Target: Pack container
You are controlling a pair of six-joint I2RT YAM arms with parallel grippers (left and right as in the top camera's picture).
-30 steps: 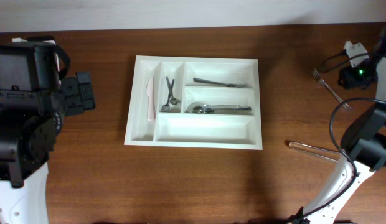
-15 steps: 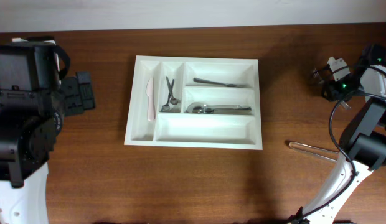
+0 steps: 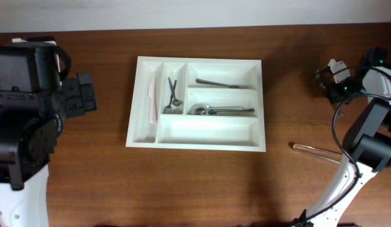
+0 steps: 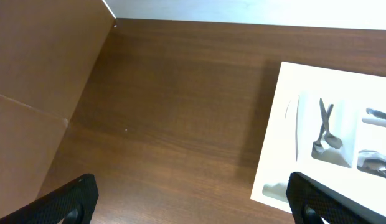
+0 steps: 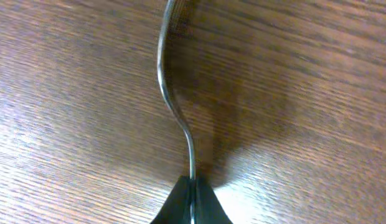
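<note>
So the wooden table [image 3: 202, 183] has the container [image 3: 208, 130] sitting flat, pretty much mid-table. Left gripper [image 4: 193, 204] hangs off to the container's left, fingers spread wide, nothing in them. Right gripper [image 5: 192, 191] is well out to the container's right, pinched tight on a metal utensil [image 5: 165, 81]. In the container there's a pale knife [image 3: 151, 101] in the leftmost narrow slot and spoons [image 3: 221, 110] in the middle wide one.

Wide-open left pincer [image 4: 193, 200] (tips at frame corners), right pincer [image 5: 193, 194] clamped on utensil [image 5: 170, 93] handle.
</note>
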